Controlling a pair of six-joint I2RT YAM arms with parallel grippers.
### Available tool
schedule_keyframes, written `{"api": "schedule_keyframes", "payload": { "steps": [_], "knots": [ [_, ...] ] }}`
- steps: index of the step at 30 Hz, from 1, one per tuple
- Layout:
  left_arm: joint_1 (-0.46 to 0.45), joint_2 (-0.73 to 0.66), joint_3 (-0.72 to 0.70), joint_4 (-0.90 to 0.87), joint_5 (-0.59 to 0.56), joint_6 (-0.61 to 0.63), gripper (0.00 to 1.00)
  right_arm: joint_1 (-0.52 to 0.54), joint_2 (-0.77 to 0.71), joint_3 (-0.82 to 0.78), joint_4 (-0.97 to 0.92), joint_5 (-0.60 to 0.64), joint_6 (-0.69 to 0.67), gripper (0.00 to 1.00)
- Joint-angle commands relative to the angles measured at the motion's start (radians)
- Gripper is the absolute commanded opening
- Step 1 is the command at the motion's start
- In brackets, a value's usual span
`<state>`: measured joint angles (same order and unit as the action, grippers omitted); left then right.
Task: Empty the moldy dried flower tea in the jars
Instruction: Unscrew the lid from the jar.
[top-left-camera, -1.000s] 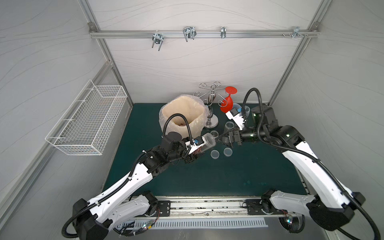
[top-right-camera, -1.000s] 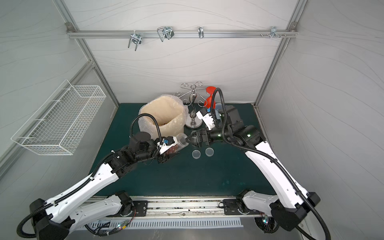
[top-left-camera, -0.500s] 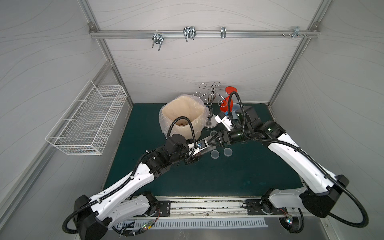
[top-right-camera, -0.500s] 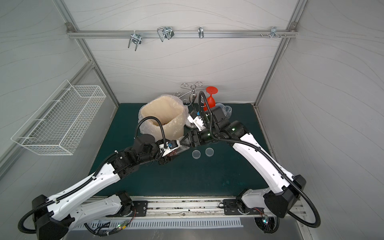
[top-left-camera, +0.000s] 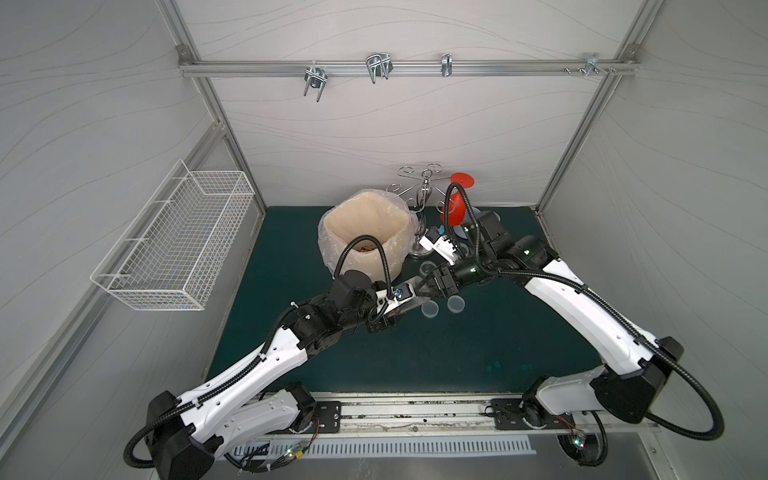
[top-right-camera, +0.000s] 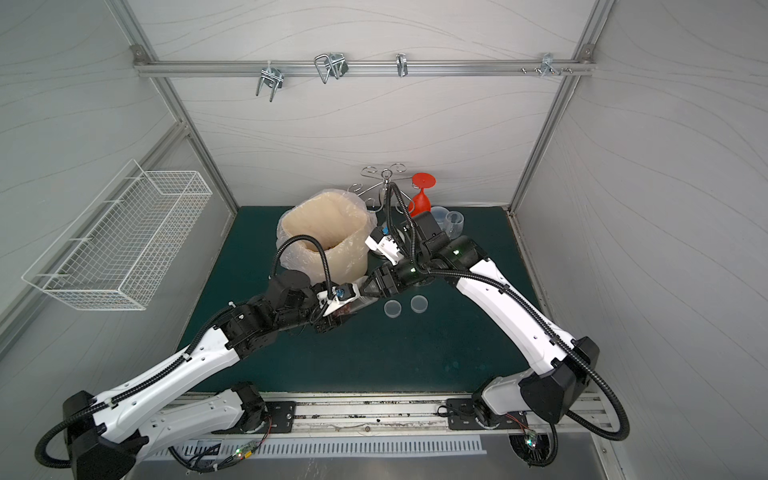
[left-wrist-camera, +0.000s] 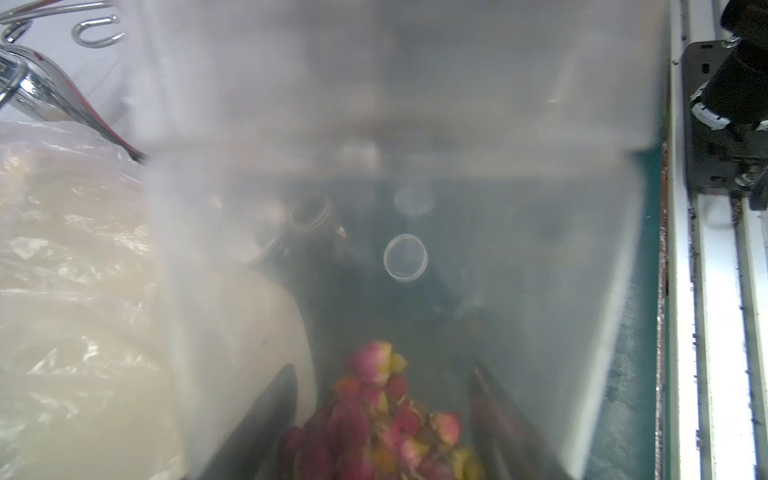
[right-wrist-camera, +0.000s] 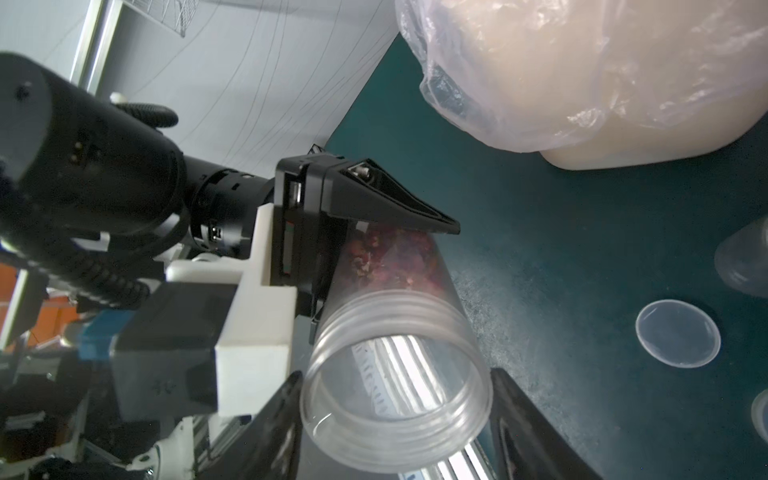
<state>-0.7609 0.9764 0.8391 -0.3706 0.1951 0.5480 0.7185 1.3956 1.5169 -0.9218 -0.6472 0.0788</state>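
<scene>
Right wrist view: the left gripper (right-wrist-camera: 382, 282) is clenched on the base end of the tall jar (right-wrist-camera: 415, 316), which is lidless and lies nearly level, with the moldy dried flower tea (right-wrist-camera: 399, 249) heaped at that end. The right gripper (right-wrist-camera: 395, 386) straddles the threaded mouth; I cannot tell whether it grips. In a top view the bin (top-left-camera: 395, 257) sits at 11 o'clock from the jar; a slipping handover would likely spill tea onto the mat (top-left-camera: 415, 357)

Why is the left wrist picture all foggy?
Left wrist view: the clear jar sits very close to the lens, so its wall blurs into haze; only the dried flowers look fairly sharp. Right wrist view: crisp, with bright streaks through the jar. Both top views: sharp, evenly lit.
</scene>
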Motion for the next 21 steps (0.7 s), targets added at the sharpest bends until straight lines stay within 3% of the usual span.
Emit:
{"api": "schedule_keyframes", "payload": {
  "steps": [1, 4, 7, 13, 14, 16, 18, 21],
  "knots": [
    [-0.004, -0.008, 0.030, 0.059, 0.202, -0.006, 0.00, 0.026, 0.025, 0.034, -0.099, -0.136, -0.451, 0.27],
    [0.010, 0.006, 0.044, 0.026, 0.322, -0.022, 0.00, 0.036, 0.009, 0.011, -0.045, -0.032, -0.620, 0.22],
    [0.023, 0.011, 0.050, 0.018, 0.383, -0.035, 0.00, 0.041, 0.001, 0.001, -0.023, -0.035, -0.752, 0.22],
    [0.038, -0.001, 0.040, 0.040, 0.388, -0.041, 0.00, 0.045, -0.024, -0.054, 0.056, -0.094, -0.807, 0.24],
    [0.037, -0.001, 0.038, 0.042, 0.381, -0.042, 0.00, 0.046, -0.030, -0.065, 0.072, -0.091, -0.795, 0.30],
    [0.037, 0.000, 0.037, 0.046, 0.363, -0.039, 0.00, 0.047, -0.040, -0.063, 0.101, -0.070, -0.732, 0.62],
    [0.037, -0.001, 0.026, 0.074, 0.322, -0.044, 0.00, 0.038, -0.061, -0.035, 0.102, -0.041, -0.629, 0.85],
    [0.038, -0.011, 0.007, 0.126, 0.214, -0.038, 0.00, -0.002, -0.141, -0.040, 0.157, 0.069, -0.332, 0.96]
  ]
}}
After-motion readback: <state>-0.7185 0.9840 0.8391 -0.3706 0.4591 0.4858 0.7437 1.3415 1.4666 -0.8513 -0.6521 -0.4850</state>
